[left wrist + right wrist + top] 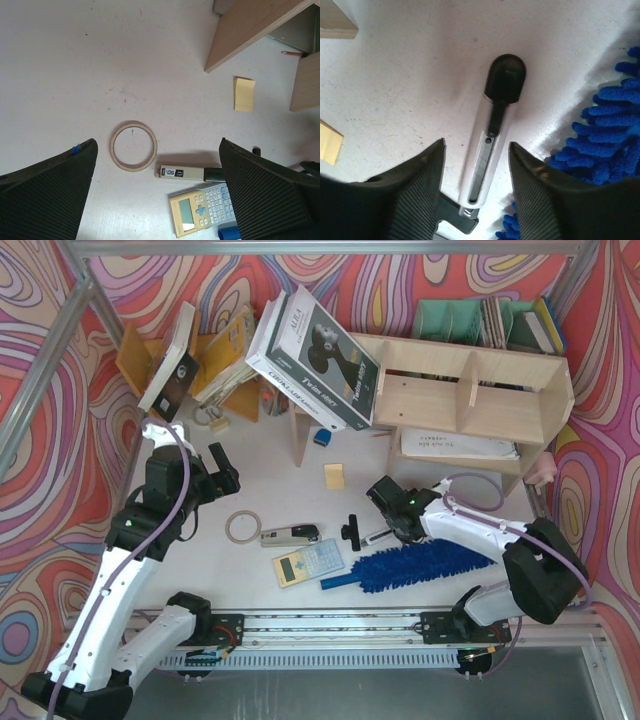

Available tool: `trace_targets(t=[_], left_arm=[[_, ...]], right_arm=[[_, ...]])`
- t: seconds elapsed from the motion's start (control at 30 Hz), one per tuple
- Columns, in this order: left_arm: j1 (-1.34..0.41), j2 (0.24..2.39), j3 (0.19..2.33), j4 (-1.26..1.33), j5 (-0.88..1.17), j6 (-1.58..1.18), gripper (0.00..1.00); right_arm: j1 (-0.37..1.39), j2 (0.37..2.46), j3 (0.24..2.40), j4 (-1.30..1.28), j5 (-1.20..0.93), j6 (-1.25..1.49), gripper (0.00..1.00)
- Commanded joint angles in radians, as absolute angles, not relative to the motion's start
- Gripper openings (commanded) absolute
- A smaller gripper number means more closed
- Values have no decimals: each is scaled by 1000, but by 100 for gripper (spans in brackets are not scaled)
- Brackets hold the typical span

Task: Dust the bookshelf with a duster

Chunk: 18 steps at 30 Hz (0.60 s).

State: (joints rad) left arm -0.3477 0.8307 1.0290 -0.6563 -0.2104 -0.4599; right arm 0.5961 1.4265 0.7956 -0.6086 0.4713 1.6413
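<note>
The blue fluffy duster (420,565) lies flat on the table near the front, its thin handle pointing left toward the calculator. Its bristles (610,135) show at the right edge of the right wrist view, and its handle tip (229,233) in the left wrist view. The pale plywood bookshelf (470,390) stands at the back right. My right gripper (392,531) (476,145) is low over the table just behind the duster. Its jaws are apart around a slim black-and-silver box cutter without touching it. My left gripper (222,468) (157,145) hangs wide open over the left table.
A tape ring (133,146), a beige-and-black tool (185,173) and a calculator (308,563) lie mid-table. A yellow sticky pad (334,475) sits before the shelf. A big book (315,355) leans on the shelf's left end. An orange rack of books (210,360) is at the back left, with green file holders (450,318) behind the shelf.
</note>
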Motion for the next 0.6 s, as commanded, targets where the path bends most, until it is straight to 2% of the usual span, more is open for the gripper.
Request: trace_targets(t=[0.0,0.1,0.33,0.57], left_arm=[[-341,833,1020,-663,-206,-460,98],[-342,834,1020,-662,-203,-460,99],[-342,830,1023,-664,-192,-460,98],[-342,812,1022,-663,-185,-462,98]], right_arm=[[591,1391,775,-615,506,1638,61],[591,1369,787,-656,508,1639,74],[614,1270,770,-758,466,1680,77],[707,1220,800,-993,482,1830,83]])
